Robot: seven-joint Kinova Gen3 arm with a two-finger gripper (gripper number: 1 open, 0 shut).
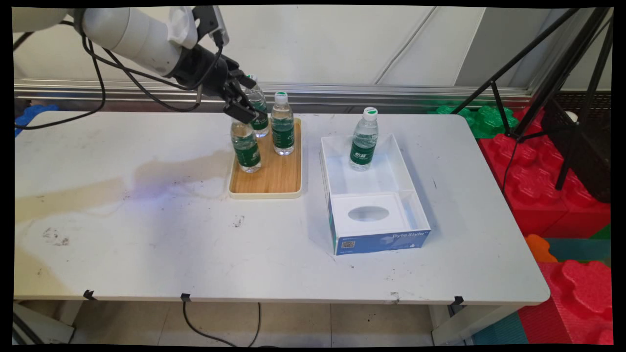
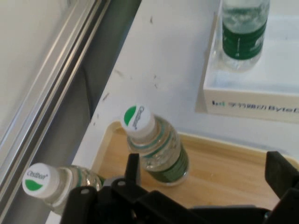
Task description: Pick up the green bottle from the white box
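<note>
Now end effector (image 1: 243, 108) hovers open over tray's (image 1: 274, 183) bottles (image 1: 246, 146)

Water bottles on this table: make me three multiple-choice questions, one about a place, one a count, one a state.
1. Where does the lone bottle stand?
A. in the white box
B. on the bare table
C. on the floor

2. How many bottles stand on the wooden tray?
A. one
B. three
C. five

3. How are the fingers of the gripper set?
A. pressed together
B. spread apart
C. out of both views

Answers:
1. A, since the box's walls surround the bottle's base in the main view.
2. B, since the main view shows three green-labelled bottles upright on the tray.
3. B, since the hand view shows the two fingers wide apart over the tray.
</note>
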